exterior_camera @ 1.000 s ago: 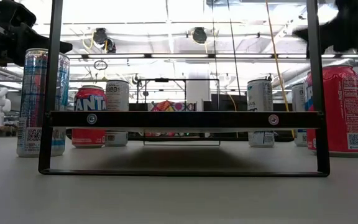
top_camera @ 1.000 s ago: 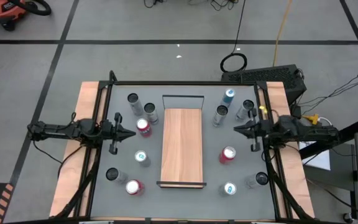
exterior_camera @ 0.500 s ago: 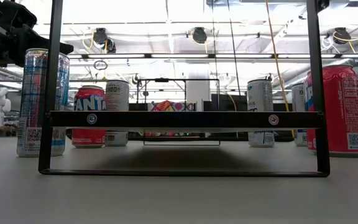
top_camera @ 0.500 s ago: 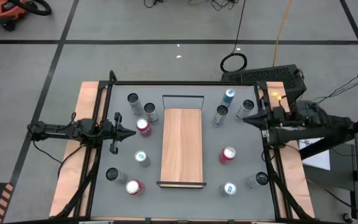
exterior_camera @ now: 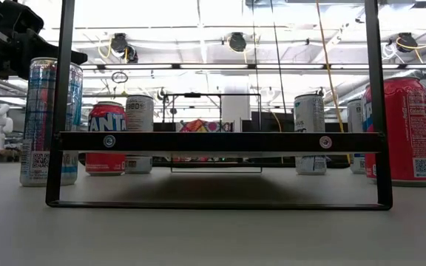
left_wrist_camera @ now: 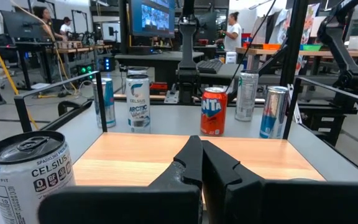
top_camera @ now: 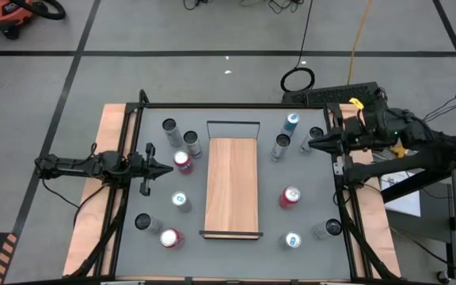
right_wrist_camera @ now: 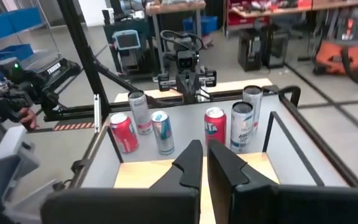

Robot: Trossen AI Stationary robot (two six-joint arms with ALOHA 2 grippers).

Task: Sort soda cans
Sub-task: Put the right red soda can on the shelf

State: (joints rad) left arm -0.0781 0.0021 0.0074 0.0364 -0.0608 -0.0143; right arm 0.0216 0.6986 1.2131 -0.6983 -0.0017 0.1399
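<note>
Overhead and level views of the can-sorting layout. All twelve soda cans [top_camera: 291,196] stand upright, long axes vertical, tops facing the overhead camera, in two groups flanking a wooden board [top_camera: 231,185] that lies lengthwise at the centre of the grey surface [top_camera: 231,252]. A thin black frame [top_camera: 233,124] stands at each short end of the board.

Left group: two dark-topped silver cans at the far side, a red can [top_camera: 182,161] just beside the nearer of them, a pale-topped can [top_camera: 181,201] toward the middle, then a dark-topped can and a red can [top_camera: 170,237] at the near edge. Right group: a slim blue can [top_camera: 291,122] and two dark-topped cans at the far side, a red can at mid-depth, a pale-topped can [top_camera: 292,241] and a dark-topped can at the near edge.

The surface sits on pale wooden side rails (grey floor with dark tape lines around it). The room beyond shows ceiling lights, desks, monitors, and people standing far off.

The left gripper [top_camera: 167,168] reaches level from the left edge, fingers pressed together, holding nothing, just short of the red can. The right gripper [top_camera: 313,144] is angled in from the far right corner, fingers likewise pressed together and empty, near the far dark-topped cans.
</note>
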